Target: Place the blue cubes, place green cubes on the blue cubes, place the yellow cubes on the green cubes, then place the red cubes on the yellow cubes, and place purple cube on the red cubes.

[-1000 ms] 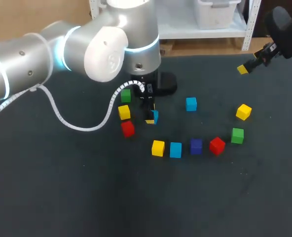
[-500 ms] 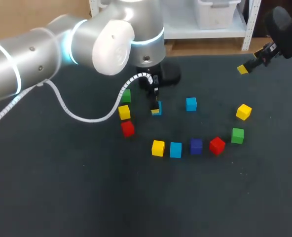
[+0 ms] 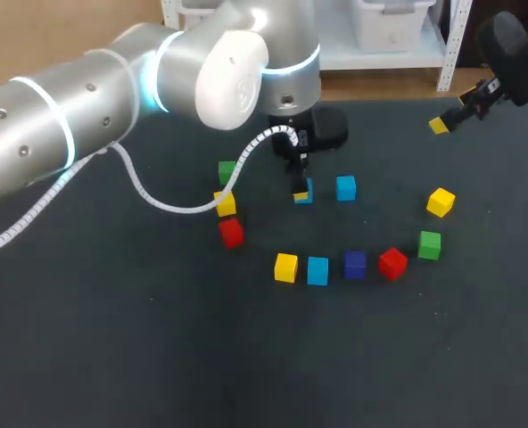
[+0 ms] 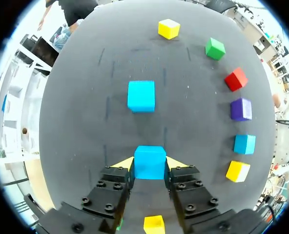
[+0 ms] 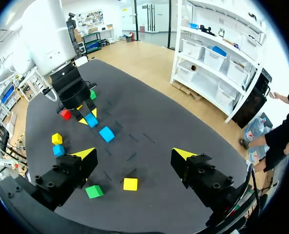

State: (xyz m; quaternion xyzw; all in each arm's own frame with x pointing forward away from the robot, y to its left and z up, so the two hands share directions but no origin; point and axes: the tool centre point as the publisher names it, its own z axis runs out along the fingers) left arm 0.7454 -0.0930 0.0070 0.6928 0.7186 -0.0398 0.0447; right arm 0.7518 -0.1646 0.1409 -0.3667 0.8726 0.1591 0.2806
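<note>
The left hand (image 3: pixel 301 191) stood over the far middle of the table (image 3: pixel 112 339), the held cube (image 3: pixel 305 192) clamped between its fingers. The second cube (image 3: pixel 345 187) lay just right of it, apart. Left of the hand, a line ran far to near: far-left cube (image 3: pixel 227 172), mid-left cube (image 3: pixel 226 206), near-left cube (image 3: pixel 231 233). Nearer, a row ran left to right: first row cube (image 3: pixel 285 267), next row cube (image 3: pixel 317 270) just beside it, third row cube (image 3: pixel 355 264), last row cube (image 3: pixel 392 263). Past that end, the right-side cube (image 3: pixel 430 244) and the far-right cube (image 3: pixel 441 201) curved away farther. The right hand (image 3: pixel 439 125) hung at the far right edge, well apart from every cube.
</note>
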